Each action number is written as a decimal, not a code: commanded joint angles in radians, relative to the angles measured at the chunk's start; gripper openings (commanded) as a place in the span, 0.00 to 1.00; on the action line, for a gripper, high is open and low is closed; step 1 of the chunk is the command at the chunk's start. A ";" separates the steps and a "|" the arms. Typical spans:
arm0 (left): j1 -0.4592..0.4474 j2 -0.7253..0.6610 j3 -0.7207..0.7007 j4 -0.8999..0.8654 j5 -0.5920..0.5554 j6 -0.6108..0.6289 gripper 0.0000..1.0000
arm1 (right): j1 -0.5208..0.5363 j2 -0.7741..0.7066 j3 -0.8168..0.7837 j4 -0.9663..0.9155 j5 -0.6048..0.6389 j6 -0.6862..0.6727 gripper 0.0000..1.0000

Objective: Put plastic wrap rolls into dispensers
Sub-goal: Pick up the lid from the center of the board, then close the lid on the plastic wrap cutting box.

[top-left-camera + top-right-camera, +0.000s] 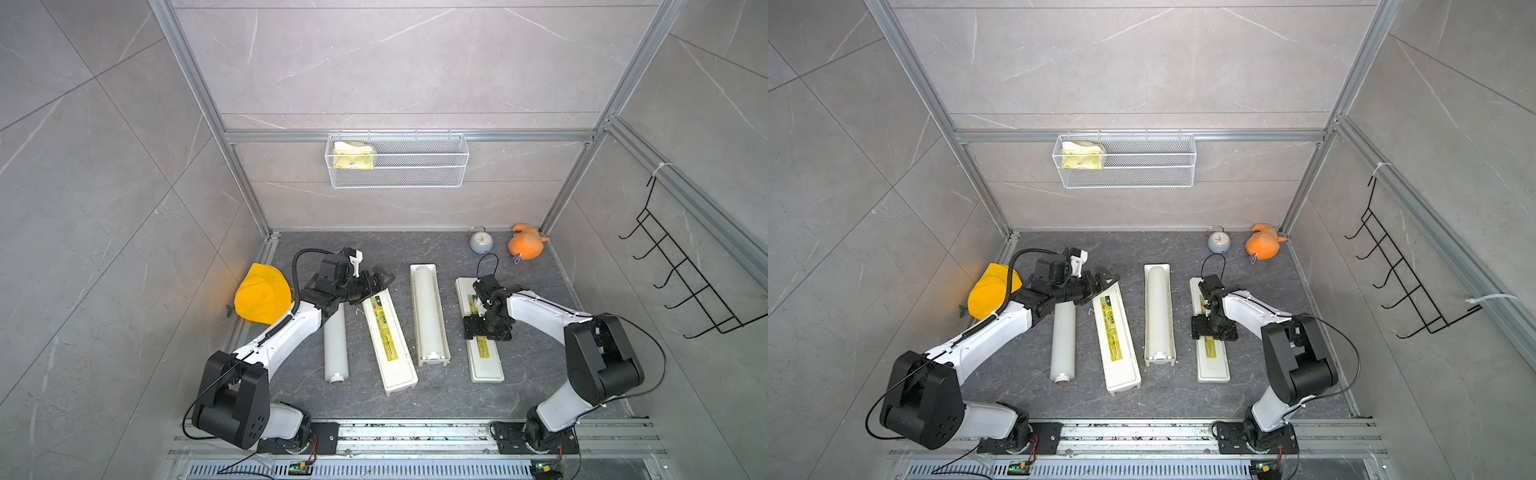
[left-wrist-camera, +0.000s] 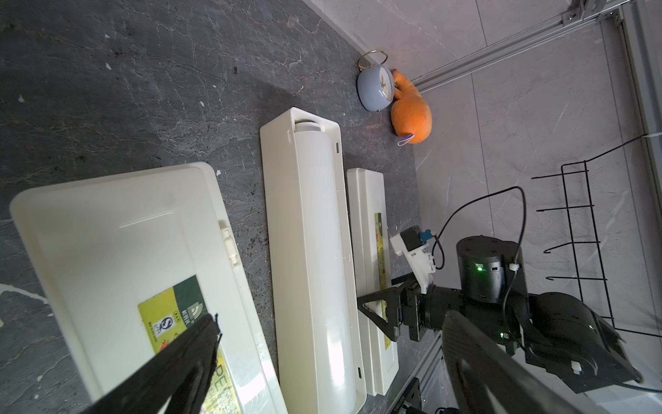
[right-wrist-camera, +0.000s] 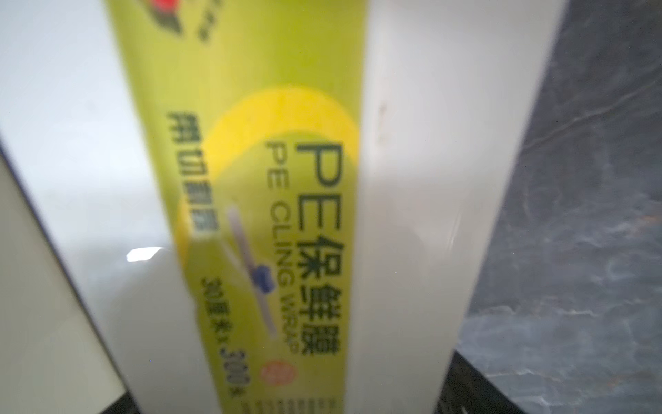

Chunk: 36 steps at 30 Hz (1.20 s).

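Note:
One plastic wrap roll (image 1: 336, 345) lies loose on the dark floor, tan core at its near end. Right of it lies a shut dispenser (image 1: 388, 340) with a yellow-green label. My left gripper (image 1: 376, 282) hangs open above that dispenser's far end, holding nothing; the left wrist view shows the dispenser (image 2: 125, 243) under one finger. Further right, an open dispenser (image 1: 414, 316) holds the other roll (image 1: 428, 311). Beside it lies a labelled white piece (image 1: 486, 365), lid or box I cannot tell. My right gripper (image 1: 486, 328) is open astride its middle, a finger close by each long side (image 3: 430, 179).
A yellow cap (image 1: 262, 297) lies at the left wall behind my left arm. An alarm clock (image 1: 481, 242) and an orange plush toy (image 1: 525, 243) sit in the back right corner. A wire mesh basket (image 1: 397, 162) hangs on the back wall, a black hook rack (image 1: 685, 274) on the right.

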 commanded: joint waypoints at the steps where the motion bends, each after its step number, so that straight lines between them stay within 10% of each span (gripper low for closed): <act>1: -0.004 -0.027 0.035 0.007 0.000 0.031 0.98 | 0.015 -0.072 0.093 -0.030 -0.021 0.040 0.88; 15: -0.003 -0.090 0.001 0.001 0.003 0.059 0.99 | 0.268 0.106 0.482 -0.170 -0.005 0.185 0.89; 36: 0.023 -0.195 -0.096 -0.019 0.015 0.081 0.98 | 0.370 0.315 0.576 -0.206 0.075 0.340 0.90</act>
